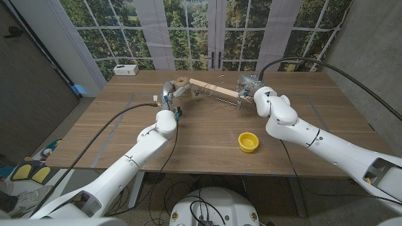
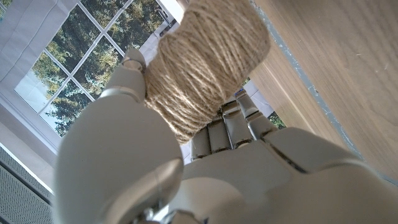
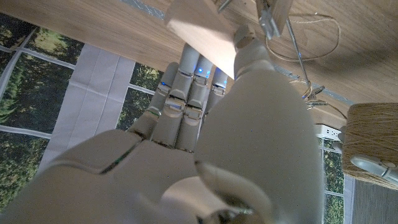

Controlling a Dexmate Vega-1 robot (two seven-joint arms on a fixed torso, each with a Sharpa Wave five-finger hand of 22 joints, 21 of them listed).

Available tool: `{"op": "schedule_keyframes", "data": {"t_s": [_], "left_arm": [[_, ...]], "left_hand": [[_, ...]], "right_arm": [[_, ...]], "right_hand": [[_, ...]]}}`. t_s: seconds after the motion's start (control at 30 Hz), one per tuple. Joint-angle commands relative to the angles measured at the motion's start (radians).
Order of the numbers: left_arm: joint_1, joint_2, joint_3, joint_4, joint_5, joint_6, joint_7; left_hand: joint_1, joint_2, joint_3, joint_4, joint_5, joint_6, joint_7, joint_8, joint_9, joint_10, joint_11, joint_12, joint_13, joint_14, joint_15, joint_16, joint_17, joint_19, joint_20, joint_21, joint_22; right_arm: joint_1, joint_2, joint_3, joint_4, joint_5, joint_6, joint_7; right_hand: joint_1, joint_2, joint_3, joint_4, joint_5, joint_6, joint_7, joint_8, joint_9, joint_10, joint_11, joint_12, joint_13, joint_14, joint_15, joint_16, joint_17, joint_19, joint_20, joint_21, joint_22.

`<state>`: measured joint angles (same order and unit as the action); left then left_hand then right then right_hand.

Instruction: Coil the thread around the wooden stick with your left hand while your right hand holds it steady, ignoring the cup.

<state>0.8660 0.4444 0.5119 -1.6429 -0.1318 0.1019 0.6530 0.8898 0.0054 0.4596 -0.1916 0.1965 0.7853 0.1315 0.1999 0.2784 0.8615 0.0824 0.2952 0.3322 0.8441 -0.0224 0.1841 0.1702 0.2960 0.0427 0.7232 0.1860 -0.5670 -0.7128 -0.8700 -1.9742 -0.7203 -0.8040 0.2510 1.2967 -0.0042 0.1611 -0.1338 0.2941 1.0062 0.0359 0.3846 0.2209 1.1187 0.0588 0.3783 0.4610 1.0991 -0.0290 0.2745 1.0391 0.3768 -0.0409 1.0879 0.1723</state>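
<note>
Both arms reach to the far middle of the wooden surface [image 1: 207, 135]. The right hand [image 1: 248, 88] is closed around the right end of the wooden stick [image 1: 210, 88], which runs roughly level from there leftward toward the left hand [image 1: 173, 89]; the right wrist view shows fingers [image 3: 186, 93] and thumb wrapped about the stick's end. The left hand grips a spool of tan thread [image 2: 208, 62], fingers curled around its body, and holds it just beside the stick's left end.

Thread hangs in loose, thin loops below the stick's middle and right part, with what look like small metal clips attached near the right hand; whether any turns lie tight on the wood is too fine to tell. No built-up coil is visible along the stick, and the spool remains full. Judged from this, the coiling is at an early stage: both grasps are established, and most of the winding remains to be done.

The yellow cup [image 1: 248, 142] stands on the near right of the surface, well apart from both hands.
</note>
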Motion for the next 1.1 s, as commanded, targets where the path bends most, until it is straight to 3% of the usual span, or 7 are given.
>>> {"op": "schedule_keyframes", "data": {"t_s": [0.03, 0.47, 0.7, 0.77, 0.83, 0.93, 1.1], "left_arm": [[0.017, -0.02, 0.005, 0.096, 0.004, -0.117, -0.034], [0.027, -0.023, 0.011, 0.114, 0.003, -0.113, -0.057], [0.024, 0.004, 0.022, 0.084, 0.003, -0.071, -0.102], [0.026, 0.015, 0.028, 0.071, -0.001, -0.068, -0.128], [0.021, 0.026, 0.031, 0.065, 0.001, -0.066, -0.146], [0.022, 0.027, 0.033, 0.05, 0.009, -0.046, -0.138], [0.02, 0.059, 0.04, 0.02, 0.021, -0.022, -0.171]], "left_hand": [[0.015, 0.122, 0.066, 0.08, 0.013, 0.199, -0.174, 0.01, 0.007, 0.251, -0.223, -0.008, 0.004, -0.037, -0.174, -0.008, 0.002, -0.004, 0.007, -0.003, -0.001], [0.01, 0.091, 0.05, 0.075, 0.039, 0.219, -0.201, 0.015, -0.001, 0.24, -0.226, -0.024, -0.009, -0.074, -0.177, -0.009, 0.001, -0.01, 0.009, -0.01, -0.002], [0.021, 0.089, 0.05, 0.071, 0.06, 0.197, -0.174, 0.002, -0.01, 0.232, -0.223, -0.038, -0.024, -0.103, -0.182, -0.01, 0.002, -0.02, 0.012, -0.017, -0.002], [0.09, 0.095, 0.073, 0.029, 0.074, 0.142, -0.167, -0.012, -0.019, 0.184, -0.233, -0.066, -0.04, -0.14, -0.185, -0.012, -0.002, -0.031, 0.013, -0.022, 0.0], [0.142, 0.091, 0.053, 0.013, 0.043, 0.095, -0.17, -0.019, -0.025, 0.134, -0.242, -0.084, -0.047, -0.184, -0.177, -0.007, 0.007, -0.053, 0.008, -0.027, 0.002], [0.162, 0.064, 0.001, 0.022, -0.005, 0.007, -0.17, -0.027, -0.037, 0.062, -0.241, -0.099, -0.056, -0.263, -0.153, -0.006, 0.009, -0.09, 0.02, -0.04, 0.002], [0.154, 0.045, -0.083, 0.045, -0.018, -0.201, -0.161, -0.031, -0.06, -0.136, -0.226, -0.111, -0.071, -0.412, -0.102, -0.009, 0.008, -0.164, 0.049, -0.076, 0.001]], "right_arm": [[0.063, 0.012, -0.042, 0.036, 0.031, -0.017, 0.115], [0.139, 0.026, -0.1, 0.083, 0.054, -0.058, 0.212], [0.171, 0.026, -0.125, 0.102, 0.075, -0.075, 0.249], [0.188, 0.027, -0.141, 0.108, 0.073, -0.096, 0.274], [0.196, 0.026, -0.148, 0.111, 0.078, -0.103, 0.283], [0.21, 0.022, -0.165, 0.114, 0.076, -0.111, 0.295], [0.236, 0.019, -0.196, 0.121, 0.072, -0.129, 0.325]], "right_hand": [[0.103, 0.106, 0.047, -0.019, -0.006, 0.075, -0.046, -0.004, 0.016, 0.045, -0.036, 0.009, 0.005, 0.188, -0.188, 0.005, 0.002, -0.001, -0.083, 0.002, 0.002], [0.097, 0.112, 0.064, -0.017, -0.027, 0.062, -0.047, -0.014, 0.016, 0.031, -0.031, 0.002, 0.011, 0.185, -0.187, 0.002, -0.002, 0.002, -0.082, 0.005, 0.003], [0.087, 0.128, 0.083, -0.01, -0.052, 0.023, -0.057, -0.029, 0.022, -0.013, -0.028, -0.021, 0.011, 0.148, -0.188, -0.026, -0.025, 0.009, -0.082, 0.011, 0.003], [0.063, 0.135, 0.096, -0.001, -0.074, -0.036, -0.059, -0.057, 0.022, -0.063, -0.032, -0.045, 0.013, 0.096, -0.188, -0.05, -0.04, 0.009, -0.055, 0.01, 0.001], [0.052, 0.127, 0.11, -0.005, -0.084, -0.105, -0.074, -0.095, 0.019, -0.116, -0.032, -0.065, 0.019, 0.052, -0.186, -0.068, -0.057, 0.012, -0.034, 0.009, 0.0], [0.024, 0.097, 0.125, -0.008, -0.086, -0.233, -0.09, -0.169, 0.012, -0.241, -0.039, -0.118, 0.017, -0.031, -0.188, -0.095, -0.108, 0.015, 0.001, 0.002, 0.0], [-0.09, 0.064, 0.114, 0.026, -0.061, -0.46, -0.113, -0.213, 0.008, -0.454, -0.051, -0.185, -0.005, -0.262, -0.14, -0.107, -0.235, -0.037, 0.056, -0.038, 0.001]]}}
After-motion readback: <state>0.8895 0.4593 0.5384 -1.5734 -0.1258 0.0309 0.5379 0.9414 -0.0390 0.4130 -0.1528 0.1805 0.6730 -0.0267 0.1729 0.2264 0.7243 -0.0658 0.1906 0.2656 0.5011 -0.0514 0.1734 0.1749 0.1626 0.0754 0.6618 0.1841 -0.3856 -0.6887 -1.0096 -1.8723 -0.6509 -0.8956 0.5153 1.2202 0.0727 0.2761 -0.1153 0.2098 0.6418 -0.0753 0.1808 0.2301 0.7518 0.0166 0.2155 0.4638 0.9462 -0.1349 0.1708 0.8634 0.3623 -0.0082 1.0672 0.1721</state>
